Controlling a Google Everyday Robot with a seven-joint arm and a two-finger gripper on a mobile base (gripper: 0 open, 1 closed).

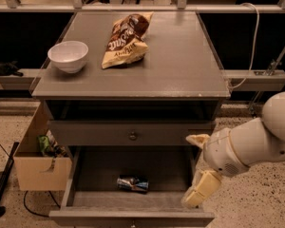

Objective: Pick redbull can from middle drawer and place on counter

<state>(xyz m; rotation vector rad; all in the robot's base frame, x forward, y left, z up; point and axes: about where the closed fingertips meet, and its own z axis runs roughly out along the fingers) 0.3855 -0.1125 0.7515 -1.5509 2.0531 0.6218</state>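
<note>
The redbull can (133, 183) lies on its side on the floor of the open middle drawer (97, 177), near the front centre. My gripper (200, 166) hangs at the drawer's right front corner, right of the can and apart from it. Its two tan fingers (202, 190) are spread wide, open and empty. The white arm reaches in from the right. The grey counter (180, 65) is the cabinet's top, above the drawers.
A yellow-brown chip bag (126, 41) and a white bowl (68, 56) sit on the counter. The drawer above (95, 133) is shut, with a round knob. A cardboard box (38, 163) stands on the floor at the left. A white cable hangs at the right.
</note>
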